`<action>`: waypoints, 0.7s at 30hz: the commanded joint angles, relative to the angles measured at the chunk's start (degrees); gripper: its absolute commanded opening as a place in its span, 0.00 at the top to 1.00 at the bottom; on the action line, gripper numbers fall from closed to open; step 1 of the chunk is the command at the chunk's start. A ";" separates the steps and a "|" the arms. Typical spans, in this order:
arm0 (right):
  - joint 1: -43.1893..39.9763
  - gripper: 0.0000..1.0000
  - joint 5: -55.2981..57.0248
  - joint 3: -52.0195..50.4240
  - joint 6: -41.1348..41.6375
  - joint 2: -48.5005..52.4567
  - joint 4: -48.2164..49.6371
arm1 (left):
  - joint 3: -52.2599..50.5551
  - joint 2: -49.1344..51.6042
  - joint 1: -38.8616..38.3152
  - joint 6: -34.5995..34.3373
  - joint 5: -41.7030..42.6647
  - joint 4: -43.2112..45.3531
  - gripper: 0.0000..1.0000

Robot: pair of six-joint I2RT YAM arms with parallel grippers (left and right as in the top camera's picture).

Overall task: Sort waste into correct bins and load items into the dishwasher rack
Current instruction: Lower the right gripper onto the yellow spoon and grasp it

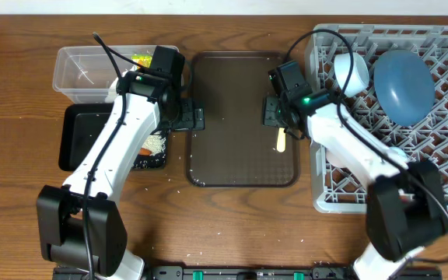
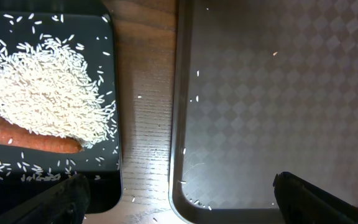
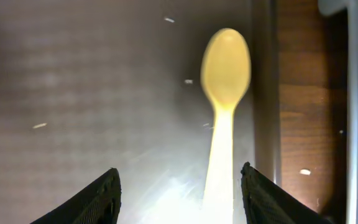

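Right gripper (image 3: 178,182) gapes wide over pale yellow spoon (image 3: 224,87).

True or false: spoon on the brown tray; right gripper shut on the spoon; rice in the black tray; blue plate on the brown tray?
Pale yellow spoon on the brown serving tray: true.
Right gripper shut on the spoon: false, it is open, fingers either side of the handle.
Rice in the black tray: true.
Dark blue plate on the brown serving tray: false, it is in the dishwasher rack.
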 commanded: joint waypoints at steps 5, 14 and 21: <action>-0.85 0.45 3.04 0.48 -1.25 6.05 0.72 | 1.27 -1.14 0.24 0.07 -0.72 -0.15 0.03; -0.85 0.63 3.69 0.48 -3.91 8.68 2.95 | 1.27 -1.14 0.24 0.07 -0.72 -0.15 0.03; -0.42 0.85 3.63 0.48 -8.39 9.27 3.21 | 1.27 -1.14 0.24 0.07 -0.72 -0.15 0.03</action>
